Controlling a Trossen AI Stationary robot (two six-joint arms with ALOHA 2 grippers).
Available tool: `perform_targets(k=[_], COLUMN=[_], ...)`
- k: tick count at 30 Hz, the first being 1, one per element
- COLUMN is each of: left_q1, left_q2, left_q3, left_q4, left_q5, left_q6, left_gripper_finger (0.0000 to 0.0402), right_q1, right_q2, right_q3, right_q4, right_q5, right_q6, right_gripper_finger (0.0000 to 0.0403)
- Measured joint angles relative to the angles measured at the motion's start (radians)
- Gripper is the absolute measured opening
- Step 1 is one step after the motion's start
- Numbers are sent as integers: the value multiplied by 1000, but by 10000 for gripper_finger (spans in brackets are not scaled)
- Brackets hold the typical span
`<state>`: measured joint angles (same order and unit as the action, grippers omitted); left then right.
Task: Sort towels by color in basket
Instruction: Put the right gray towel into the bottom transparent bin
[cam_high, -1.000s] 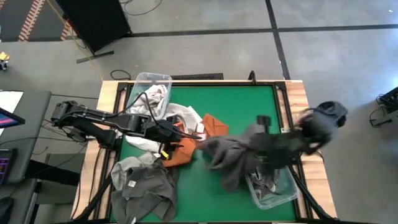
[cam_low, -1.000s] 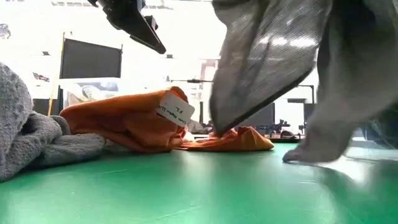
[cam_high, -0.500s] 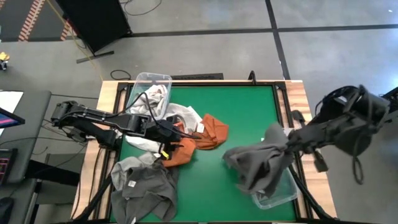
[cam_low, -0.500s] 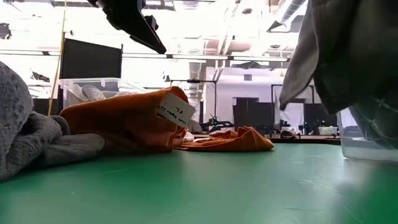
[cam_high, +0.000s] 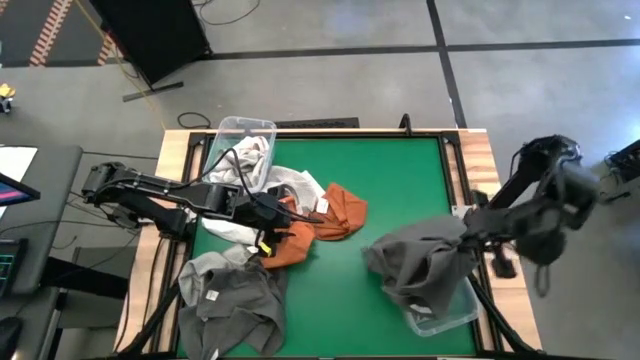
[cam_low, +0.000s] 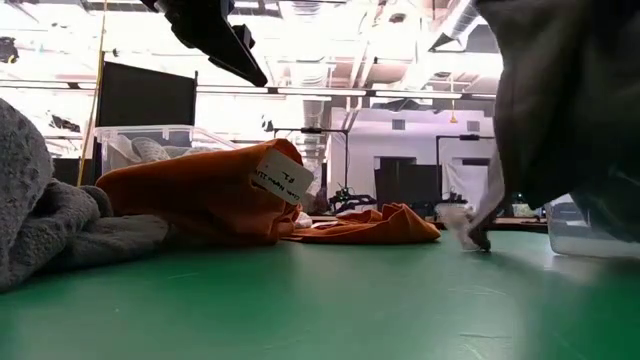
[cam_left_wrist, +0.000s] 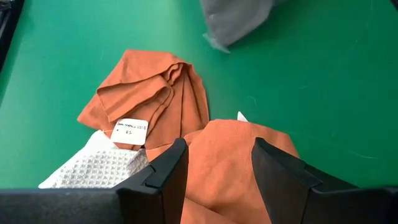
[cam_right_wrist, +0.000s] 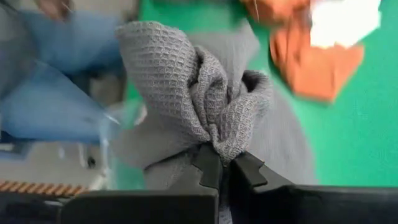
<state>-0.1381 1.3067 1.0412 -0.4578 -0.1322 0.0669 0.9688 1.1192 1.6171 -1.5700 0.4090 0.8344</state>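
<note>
My right gripper is shut on a grey towel at the table's right side. The towel hangs partly over a clear bin at the near right. My left gripper stands open just above two rust orange towels left of the table's middle, touching neither. A white waffle towel lies under the orange ones. A dark grey towel lies bunched at the near left. My right gripper pinches a bunched fold of the grey towel between its two fingers, with several layers gathered together. The fingers slant downward from the table's right side. The towel hangs slack below them; its lower corner reaches down to about the green mat.
A second clear bin with pale towels stands at the far left. The green mat is bare at the far right and in the near middle. Wooden rails edge the table.
My right gripper has swung toward the table's right edge and slightly down, rolling as it went, still shut on the grey towel. The towel has been drawn off the middle of the mat and now hangs by the right bin.
</note>
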Motion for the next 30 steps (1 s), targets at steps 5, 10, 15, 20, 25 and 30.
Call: perform_targets(k=[5, 10, 15, 20, 25, 30], left_q1=[0, 0, 0, 0, 0, 0], left_q2=[0, 0, 0, 0, 0, 0], left_q3=[0, 0, 0, 0, 0, 0], left_q4=[0, 0, 0, -1, -2, 0], left_q5=[0, 0, 0, 0, 0, 0], left_q6=[0, 0, 0, 0, 0, 0], left_gripper_finger=[167, 167, 167, 167, 167, 167], right_q1=[0, 0, -18, -58, -86, -100], right_q2=[-29, -68, -79, -81, -81, -84], right_q3=[-276, -542, -754, -895, -907, -857], right_q4=[43, 266, 512, 686, 711, 685], right_q5=[-70, -98, -119, -169, -177, -193], right_q6=[155, 172, 172, 182, 199, 204], right_gripper_finger=[29, 30, 32, 32, 36, 54])
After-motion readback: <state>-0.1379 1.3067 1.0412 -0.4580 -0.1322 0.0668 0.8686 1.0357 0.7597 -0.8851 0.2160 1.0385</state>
